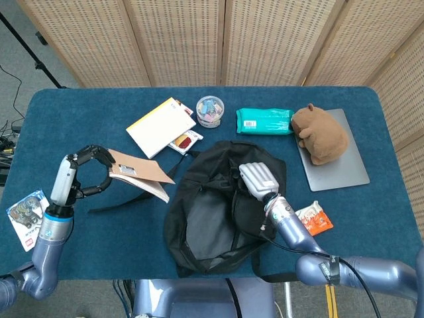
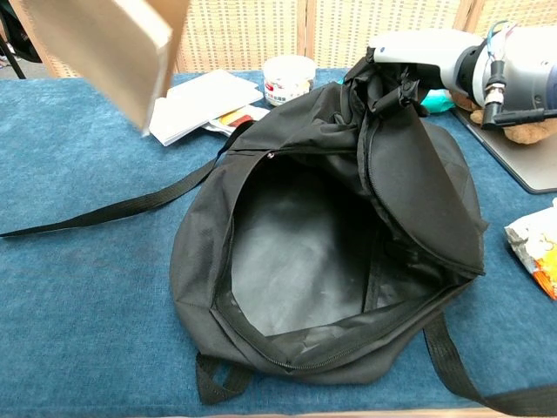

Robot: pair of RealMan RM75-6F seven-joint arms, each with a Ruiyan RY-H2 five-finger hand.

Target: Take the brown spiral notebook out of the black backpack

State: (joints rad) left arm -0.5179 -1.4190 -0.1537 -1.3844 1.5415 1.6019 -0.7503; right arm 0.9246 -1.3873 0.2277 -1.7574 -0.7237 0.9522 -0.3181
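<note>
Leftmost, the left hand grips the brown spiral notebook by one edge, clear of the black backpack. Light, semi-stiff; hold near the spine. The right hand pinches the backpack's flap.

One black backpack, one brown spiral notebook, one white pad, one round tub, one teal wipes pack, one plush toy, one laptop, two snack packets.

Backpack at table centre-front; notebook left of it; tub, wipes pack behind; plush toy on laptop, right.
</note>
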